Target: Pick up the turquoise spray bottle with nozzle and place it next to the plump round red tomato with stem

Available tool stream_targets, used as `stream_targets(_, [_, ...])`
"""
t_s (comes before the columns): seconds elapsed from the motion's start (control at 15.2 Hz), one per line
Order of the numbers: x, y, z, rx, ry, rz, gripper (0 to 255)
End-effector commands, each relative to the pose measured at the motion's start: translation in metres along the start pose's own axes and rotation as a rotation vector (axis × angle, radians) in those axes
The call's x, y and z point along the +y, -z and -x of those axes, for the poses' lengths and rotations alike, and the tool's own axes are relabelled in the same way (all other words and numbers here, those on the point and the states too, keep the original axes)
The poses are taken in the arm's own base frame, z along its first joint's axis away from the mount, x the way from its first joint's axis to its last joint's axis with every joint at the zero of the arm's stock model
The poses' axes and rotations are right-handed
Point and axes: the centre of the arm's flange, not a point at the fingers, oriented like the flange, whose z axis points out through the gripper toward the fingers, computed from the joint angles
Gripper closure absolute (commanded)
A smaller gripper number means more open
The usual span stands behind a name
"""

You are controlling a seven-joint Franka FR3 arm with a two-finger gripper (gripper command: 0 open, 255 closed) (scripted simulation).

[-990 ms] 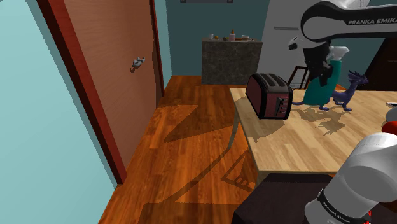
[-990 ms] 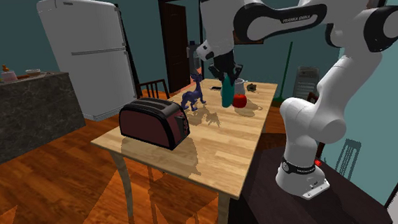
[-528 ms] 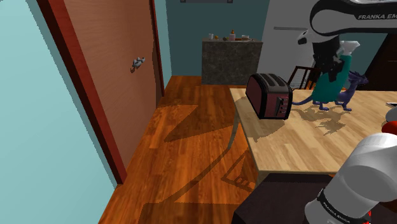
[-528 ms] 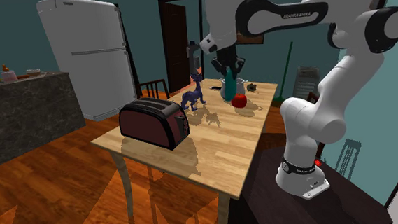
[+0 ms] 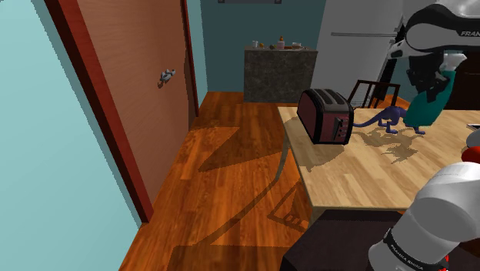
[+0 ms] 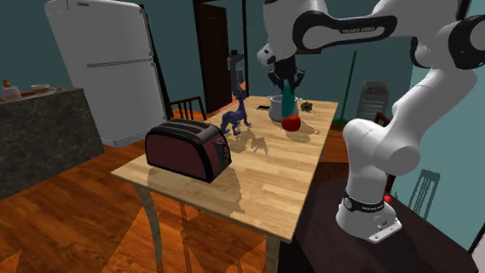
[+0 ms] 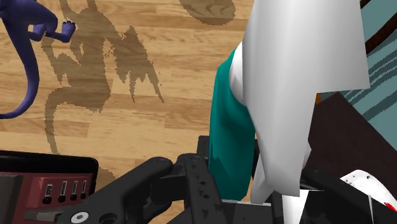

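The turquoise spray bottle (image 6: 287,100) with a white nozzle (image 5: 454,60) hangs tilted above the wooden table (image 6: 260,177). My gripper (image 6: 283,74) is shut on the bottle's upper body (image 5: 425,104). In the wrist view the teal body (image 7: 230,140) and white nozzle (image 7: 299,83) sit clasped between my black fingers (image 7: 191,181). The red tomato (image 6: 292,123) lies on the table off to the side of the bottle's base. At the shoulder view's right edge a red patch (image 5: 471,154) shows behind my arm.
A purple dragon figure (image 6: 238,114) stands on the table beside the bottle, towards the dark red toaster (image 6: 188,150) near the table's end. A white pot (image 6: 275,109) sits behind the tomato. A chair (image 5: 371,94) stands at the table's far side.
My gripper has carried the bottle up and to the right in both exterior views, past the dragon, and it now hangs near the tomato.
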Motion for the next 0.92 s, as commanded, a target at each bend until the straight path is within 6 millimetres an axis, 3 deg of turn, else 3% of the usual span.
stream_targets(0.0, [-0.001, -0.02, 0.019, -0.001, 0.002, 0.001, 255])
stream_targets(0.86, [-0.002, -0.127, 0.153, -0.001, 0.002, 0.001, 255])
